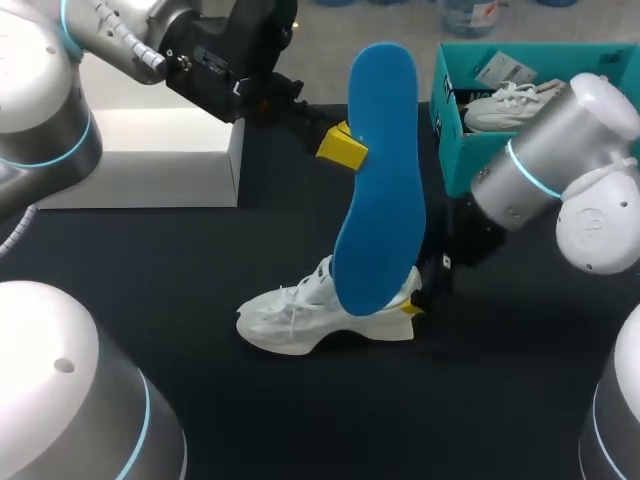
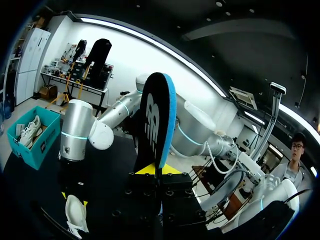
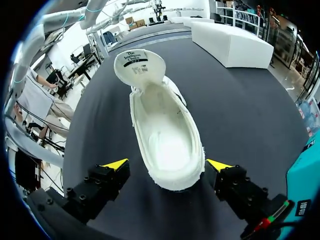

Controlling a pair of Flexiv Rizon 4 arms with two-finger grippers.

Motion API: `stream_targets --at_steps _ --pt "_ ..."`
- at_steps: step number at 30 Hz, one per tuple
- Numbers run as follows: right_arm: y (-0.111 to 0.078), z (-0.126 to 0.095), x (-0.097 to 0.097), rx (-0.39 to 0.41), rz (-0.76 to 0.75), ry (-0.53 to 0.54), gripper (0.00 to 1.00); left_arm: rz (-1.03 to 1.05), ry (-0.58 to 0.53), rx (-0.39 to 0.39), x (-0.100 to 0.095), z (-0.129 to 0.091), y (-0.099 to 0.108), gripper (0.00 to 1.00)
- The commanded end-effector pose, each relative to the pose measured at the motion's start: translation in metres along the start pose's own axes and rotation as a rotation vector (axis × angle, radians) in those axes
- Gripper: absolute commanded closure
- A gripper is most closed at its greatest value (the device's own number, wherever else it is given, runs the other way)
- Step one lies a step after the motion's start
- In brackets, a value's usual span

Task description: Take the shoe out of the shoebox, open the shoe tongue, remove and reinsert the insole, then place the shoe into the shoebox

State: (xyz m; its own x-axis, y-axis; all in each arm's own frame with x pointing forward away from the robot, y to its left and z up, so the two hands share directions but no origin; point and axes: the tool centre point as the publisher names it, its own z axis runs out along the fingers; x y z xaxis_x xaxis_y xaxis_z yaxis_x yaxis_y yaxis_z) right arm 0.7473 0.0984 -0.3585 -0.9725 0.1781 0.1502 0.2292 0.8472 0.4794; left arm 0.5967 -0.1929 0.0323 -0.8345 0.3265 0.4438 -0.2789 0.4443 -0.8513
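Blue insole (image 1: 380, 180) upright in clamped left fingers (image 1: 342, 150); heel of white shoe (image 3: 165, 135) between parted right fingers (image 3: 116, 164)

Left arm (image 1: 35, 115): silver-white rounded housings, cyan ring bands, ribbed white cable (image 1: 118, 38) at the wrist. Right arm (image 1: 545, 165): silver cylinder, cyan band, white domed joint cap. Right gripper (image 3: 166, 164): black blocky fingers (image 3: 100, 187), recessed screws, yellow wedge tips.
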Motion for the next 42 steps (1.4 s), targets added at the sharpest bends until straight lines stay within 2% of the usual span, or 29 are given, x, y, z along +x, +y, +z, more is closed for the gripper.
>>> stream_targets --at_steps 1,5,12,19,27,42 --pt "0.009 -0.006 0.003 0.385 0.020 -0.020 0.00 0.000 0.000 -0.003 -0.001 0.000 0.000 1.00" --pt "0.012 -0.009 0.003 0.471 0.058 -0.038 0.00 0.000 0.000 -0.003 -0.001 0.000 0.000 1.00" --pt "0.011 -0.011 0.004 0.517 0.024 -0.104 0.00 0.000 0.000 -0.003 -0.001 0.000 0.000 1.00" --pt "0.008 -0.019 0.004 0.524 0.019 -0.099 0.00 0.000 0.000 -0.003 -0.001 0.000 0.000 1.00" --pt "0.008 -0.021 -0.005 0.533 -0.019 -0.101 0.00 0.000 0.000 -0.003 -0.001 0.000 0.000 1.00" --pt "0.016 -0.022 -0.007 0.526 -0.049 -0.108 0.00 0.000 0.000 -0.003 -0.001 0.000 0.000 1.00"
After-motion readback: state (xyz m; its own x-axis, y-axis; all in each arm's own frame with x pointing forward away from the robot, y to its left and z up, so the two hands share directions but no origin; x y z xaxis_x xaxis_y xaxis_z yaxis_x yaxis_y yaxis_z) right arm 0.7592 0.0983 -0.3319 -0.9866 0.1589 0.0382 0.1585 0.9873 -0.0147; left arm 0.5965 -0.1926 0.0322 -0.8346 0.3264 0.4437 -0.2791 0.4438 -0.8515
